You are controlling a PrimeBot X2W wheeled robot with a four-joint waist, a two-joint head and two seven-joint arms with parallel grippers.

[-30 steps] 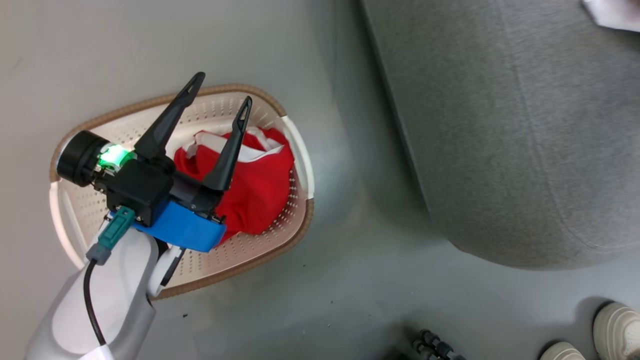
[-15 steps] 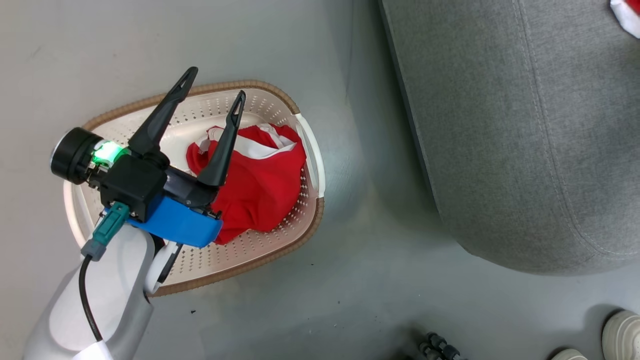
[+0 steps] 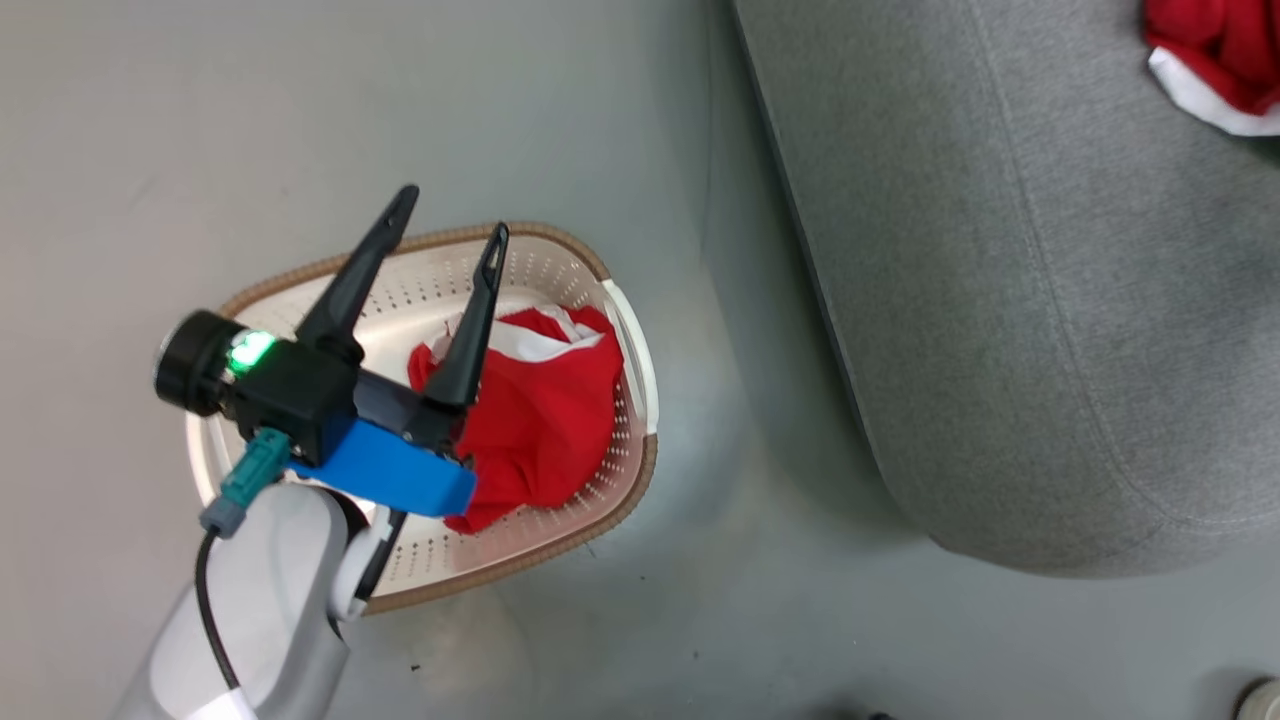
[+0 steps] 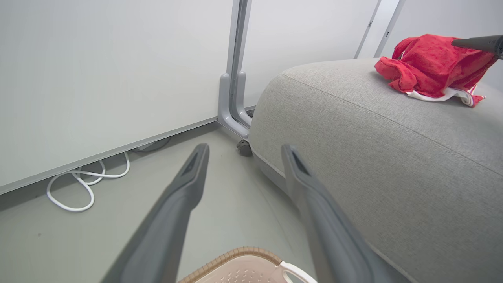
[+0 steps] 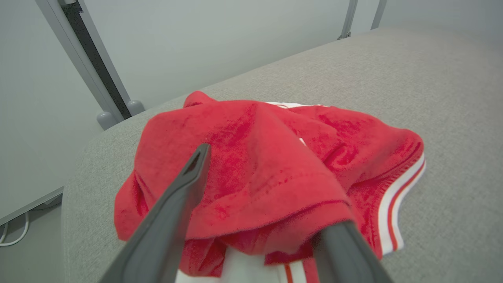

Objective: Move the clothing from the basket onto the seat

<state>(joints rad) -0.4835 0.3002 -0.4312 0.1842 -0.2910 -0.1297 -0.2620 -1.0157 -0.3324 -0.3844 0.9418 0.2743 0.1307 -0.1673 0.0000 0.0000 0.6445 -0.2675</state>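
The cream basket (image 3: 622, 497) stands on the floor with a red and white piece of clothing (image 3: 545, 420) crumpled in its right half. My left gripper (image 3: 452, 215) hovers open above it, holding nothing; its spread fingers (image 4: 245, 149) point past the basket rim (image 4: 243, 251) toward the grey seat (image 4: 373, 149). On the seat (image 3: 1000, 250) lies another red garment (image 3: 1215, 50) with white trim. My right gripper (image 5: 267, 188) is open over that garment (image 5: 275, 149), whose fabric drapes over the right finger. A right fingertip (image 4: 475, 41) touches the garment (image 4: 432, 63).
Grey floor lies between the basket and the seat's rounded corner. A white wall panel with a grey post (image 4: 235, 78) stands behind, and a white cable (image 4: 86, 184) loops on the floor. A person's shoe (image 3: 1262, 697) shows at the lower right corner.
The head camera has shifted, bringing the red garment on the seat into view at the top right. My left gripper stays open over the basket.
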